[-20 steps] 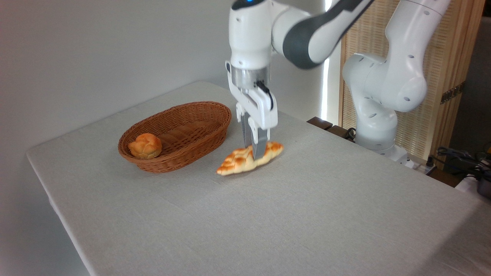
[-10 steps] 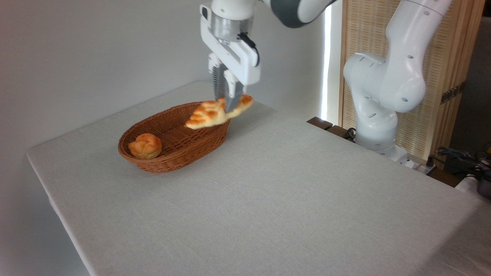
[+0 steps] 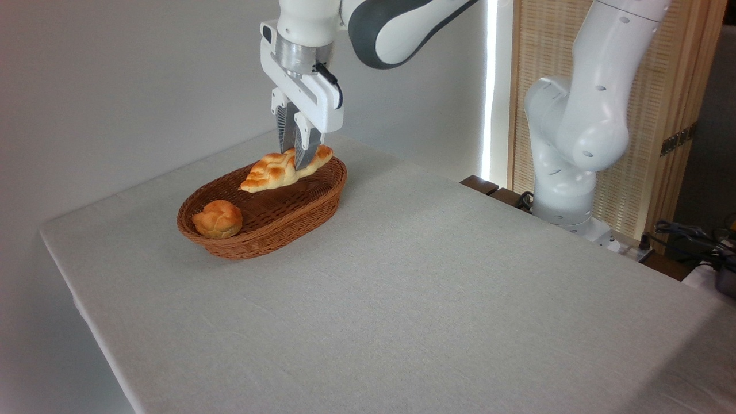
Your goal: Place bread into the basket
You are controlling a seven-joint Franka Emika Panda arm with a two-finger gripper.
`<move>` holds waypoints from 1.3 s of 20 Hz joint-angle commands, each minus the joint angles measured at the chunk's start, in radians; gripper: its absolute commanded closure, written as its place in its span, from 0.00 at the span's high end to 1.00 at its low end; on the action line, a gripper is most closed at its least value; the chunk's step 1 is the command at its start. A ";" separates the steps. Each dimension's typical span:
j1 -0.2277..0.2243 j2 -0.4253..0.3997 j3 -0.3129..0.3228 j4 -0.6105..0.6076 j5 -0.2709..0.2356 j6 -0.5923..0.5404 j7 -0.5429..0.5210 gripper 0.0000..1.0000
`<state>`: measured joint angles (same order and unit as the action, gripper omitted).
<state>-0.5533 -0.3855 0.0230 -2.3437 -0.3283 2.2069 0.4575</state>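
Note:
The bread [image 3: 270, 171], a long braided golden loaf with pointed ends, hangs tilted above the far half of the basket [image 3: 276, 224], its left end lower. My gripper [image 3: 296, 162] points down at a slant and is shut on the loaf near its right end. The basket is an oval reddish-brown wicker one on the left part of the table. I cannot tell whether the loaf touches the basket's far rim.
A small round golden bun [image 3: 217, 219] lies in the basket's near-left end. The grey cloth-covered table [image 3: 414, 287] spreads to the front and right. The arm's white base [image 3: 566, 172] stands past the table's far right edge, before a slatted wooden screen [image 3: 661, 109].
The gripper lifted the bread off the table beside the basket, carried it left and back, and now holds it over the basket's far half.

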 commanded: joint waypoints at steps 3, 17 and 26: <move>-0.028 0.014 0.023 0.018 0.000 0.011 -0.019 1.00; 0.122 0.187 0.025 0.401 0.142 -0.364 -0.014 1.00; 0.410 0.278 -0.056 0.636 0.268 -0.501 0.042 1.00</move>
<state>-0.2743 -0.1204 0.0382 -1.7659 -0.0758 1.7471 0.4595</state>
